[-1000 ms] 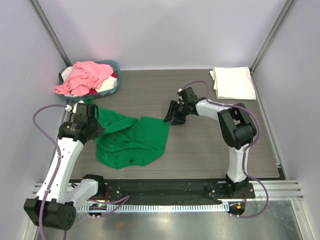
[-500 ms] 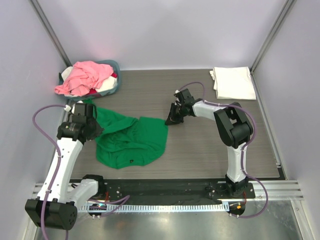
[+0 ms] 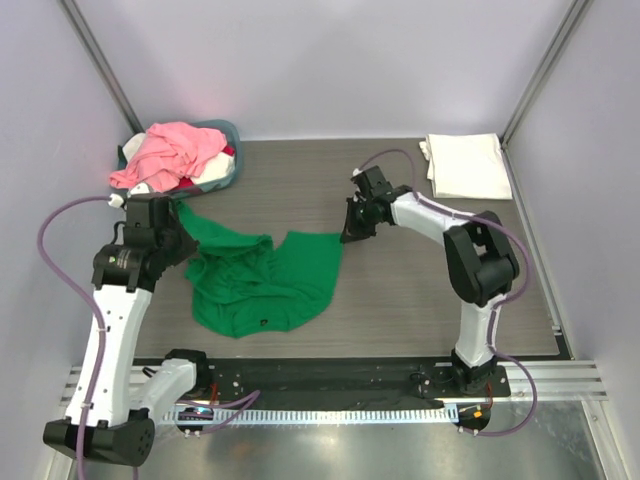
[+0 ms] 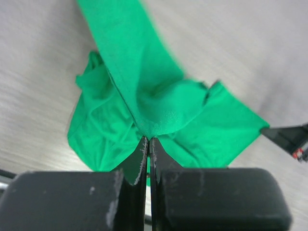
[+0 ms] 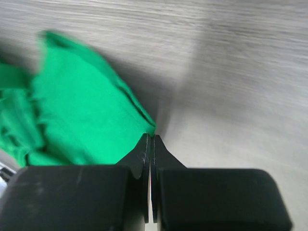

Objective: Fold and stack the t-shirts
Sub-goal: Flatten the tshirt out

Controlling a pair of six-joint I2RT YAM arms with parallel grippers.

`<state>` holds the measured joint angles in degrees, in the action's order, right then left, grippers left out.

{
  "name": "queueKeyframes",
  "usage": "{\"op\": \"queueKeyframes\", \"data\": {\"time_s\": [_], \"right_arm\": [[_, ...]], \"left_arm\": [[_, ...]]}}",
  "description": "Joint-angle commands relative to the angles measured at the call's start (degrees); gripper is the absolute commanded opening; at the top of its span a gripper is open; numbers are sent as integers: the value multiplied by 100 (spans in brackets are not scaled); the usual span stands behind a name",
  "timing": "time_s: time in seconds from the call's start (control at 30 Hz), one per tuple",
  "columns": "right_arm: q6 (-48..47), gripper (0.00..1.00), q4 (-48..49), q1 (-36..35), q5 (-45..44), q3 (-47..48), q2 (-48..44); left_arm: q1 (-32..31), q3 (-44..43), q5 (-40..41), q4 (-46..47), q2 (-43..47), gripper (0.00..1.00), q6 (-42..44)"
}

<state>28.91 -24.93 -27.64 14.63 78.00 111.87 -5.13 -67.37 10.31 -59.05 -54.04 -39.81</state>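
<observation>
A bright green t-shirt (image 3: pixel 265 280) lies rumpled on the table's left half. My left gripper (image 3: pixel 180 210) is shut on its upper left corner, and the cloth (image 4: pixel 159 96) hangs stretched from the closed jaws in the left wrist view. My right gripper (image 3: pixel 345 236) is shut on the shirt's right corner (image 5: pixel 96 110), pinched at the very edge. A folded white t-shirt (image 3: pixel 465 165) rests at the back right. Pink and red t-shirts (image 3: pixel 170 155) are heaped in the basket at the back left.
The round blue-grey basket (image 3: pixel 226 130) stands in the back left corner against the wall. Metal frame posts rise at both back corners. The rail with cables runs along the near edge (image 3: pixel 350 385).
My right gripper has shut on the green shirt's right corner. My left gripper has raised its corner up and left, pulling the cloth taut.
</observation>
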Motion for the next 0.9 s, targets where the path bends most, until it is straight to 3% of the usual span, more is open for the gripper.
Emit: {"op": "queueKeyframes", "data": {"time_s": [0.0, 0.6, 0.77, 0.87], "right_arm": [[-429, 1, -547, 4, -575, 531, -1219], [-1115, 1, -1858, 22, -1657, 1876, -4902], [-1475, 1, -2068, 22, -1551, 2561, -5807], [-1589, 1, -2270, 22, -1534, 3113, -6141]], "left_arm": [[38, -618, 68, -151, 157, 0, 18], [38, -3526, 516, -731, 394, 0, -650], [38, -4046, 61, -504, 684, 0, -607], [38, -4363, -588, 198, 990, 0, -440]]}}
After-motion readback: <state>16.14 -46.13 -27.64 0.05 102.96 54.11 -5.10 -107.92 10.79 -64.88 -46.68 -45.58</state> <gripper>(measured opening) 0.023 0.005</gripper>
